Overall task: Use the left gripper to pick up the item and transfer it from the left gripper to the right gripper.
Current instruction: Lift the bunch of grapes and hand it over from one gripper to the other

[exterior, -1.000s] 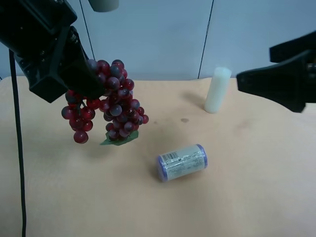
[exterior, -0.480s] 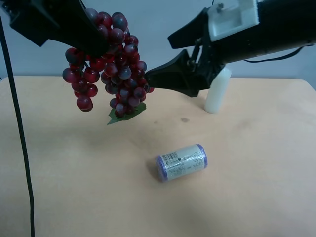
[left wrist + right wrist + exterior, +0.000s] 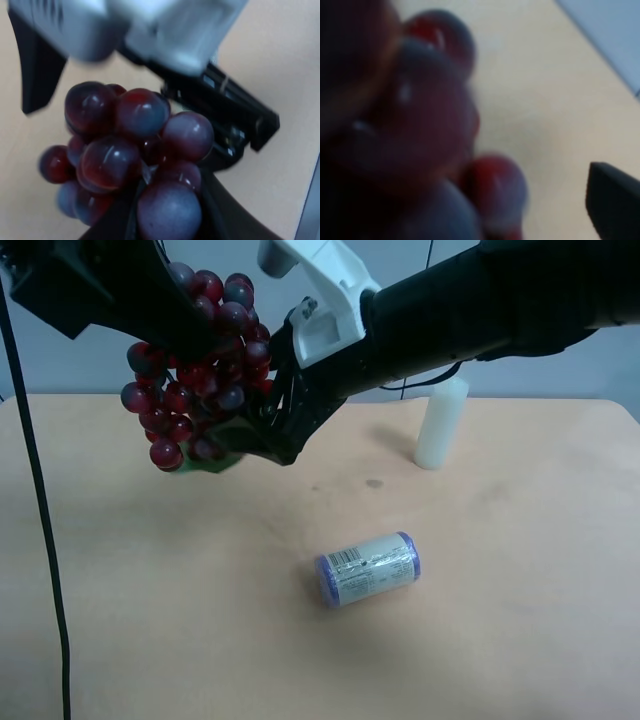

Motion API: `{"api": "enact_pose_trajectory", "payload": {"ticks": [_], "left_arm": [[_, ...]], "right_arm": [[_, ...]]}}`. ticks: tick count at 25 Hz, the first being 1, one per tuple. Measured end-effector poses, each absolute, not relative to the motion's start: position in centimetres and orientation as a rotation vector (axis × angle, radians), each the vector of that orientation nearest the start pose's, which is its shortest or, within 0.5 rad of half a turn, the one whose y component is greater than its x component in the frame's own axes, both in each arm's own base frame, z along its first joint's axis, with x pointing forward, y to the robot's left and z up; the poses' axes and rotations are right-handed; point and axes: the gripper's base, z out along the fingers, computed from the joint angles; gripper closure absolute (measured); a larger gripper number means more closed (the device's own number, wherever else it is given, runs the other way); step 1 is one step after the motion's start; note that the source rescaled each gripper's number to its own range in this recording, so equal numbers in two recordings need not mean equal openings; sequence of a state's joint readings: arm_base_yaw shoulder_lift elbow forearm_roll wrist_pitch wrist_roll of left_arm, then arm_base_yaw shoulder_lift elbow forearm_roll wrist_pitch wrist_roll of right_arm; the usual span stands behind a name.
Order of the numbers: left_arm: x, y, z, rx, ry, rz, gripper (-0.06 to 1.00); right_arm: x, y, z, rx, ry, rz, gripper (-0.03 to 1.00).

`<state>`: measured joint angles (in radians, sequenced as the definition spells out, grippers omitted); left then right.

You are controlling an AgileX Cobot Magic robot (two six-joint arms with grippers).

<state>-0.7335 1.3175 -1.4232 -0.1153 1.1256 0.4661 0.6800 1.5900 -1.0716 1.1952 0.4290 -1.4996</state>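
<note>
A bunch of dark red grapes [image 3: 200, 370] with a green leaf hangs above the table. The arm at the exterior high view's left holds it from above; the left wrist view shows this is my left gripper [image 3: 175, 315], shut on the top of the bunch [image 3: 130, 145]. My right gripper [image 3: 240, 415] has reached in from the right, its jaws spread on either side of the lower grapes. The right wrist view is filled with blurred grapes [image 3: 420, 125], with one black finger [image 3: 615, 202] at the edge. The right gripper's body [image 3: 165, 30] shows behind the bunch in the left wrist view.
A can with a purple rim [image 3: 368, 568] lies on its side on the tan table [image 3: 150, 620]. A white cylinder [image 3: 440, 425] stands upright at the back right. A black cable [image 3: 40, 540] hangs down at the left.
The right arm has swung in from the right and pushed its open jaws around the lower grapes. The left gripper lifted the bunch slightly and now holds it almost still.
</note>
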Motion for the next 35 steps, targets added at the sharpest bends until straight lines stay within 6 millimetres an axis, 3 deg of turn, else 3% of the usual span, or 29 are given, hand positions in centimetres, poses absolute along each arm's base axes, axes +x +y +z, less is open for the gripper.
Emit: {"api": "enact_pose_trajectory", "payload": {"ticks": [8, 10, 11, 13, 14, 22, 24, 26, 28, 31, 35], "left_arm": [[18.8, -18.3, 40.3, 1.403, 2.089, -0.273, 0.94], [18.8, -18.3, 40.3, 1.403, 2.089, -0.278, 0.94], [18.8, -18.3, 40.3, 1.403, 2.089, -0.279, 0.94], [18.8, -18.3, 40.3, 1.404, 2.090, -0.279, 0.94], [18.8, -18.3, 40.3, 1.404, 2.090, -0.276, 0.94], [18.9, -18.3, 40.3, 1.401, 2.083, -0.263, 0.94], [18.9, -18.3, 40.3, 1.403, 2.085, -0.256, 0.76], [18.9, -18.2, 40.3, 1.404, 2.085, -0.253, 0.33], [18.9, -18.2, 40.3, 1.405, 2.084, -0.245, 0.08], [19.0, -18.0, 40.3, 1.411, 2.085, -0.208, -0.03], [19.3, -17.2, 40.1, 1.403, 2.123, -0.098, -0.05]], "right_arm": [[25.0, 25.8, 26.4, -1.233, 1.792, 0.685, -0.03], [25.1, 25.8, 26.5, -1.216, 1.794, 0.689, 0.10], [25.1, 25.9, 26.5, -1.212, 1.793, 0.691, 0.26], [25.1, 25.9, 26.5, -1.208, 1.793, 0.689, 0.74], [25.1, 25.9, 26.5, -1.209, 1.791, 0.692, 0.93], [25.0, 25.9, 26.5, -1.212, 1.788, 0.694, 0.96], [25.1, 25.9, 26.5, -1.210, 1.789, 0.691, 0.96], [25.2, 25.9, 26.5, -1.203, 1.792, 0.678, 0.96], [25.2, 25.9, 26.5, -1.203, 1.792, 0.678, 0.96], [25.2, 25.9, 26.5, -1.205, 1.792, 0.676, 0.96], [25.2, 25.9, 26.6, -1.205, 1.789, 0.676, 0.96]]}}
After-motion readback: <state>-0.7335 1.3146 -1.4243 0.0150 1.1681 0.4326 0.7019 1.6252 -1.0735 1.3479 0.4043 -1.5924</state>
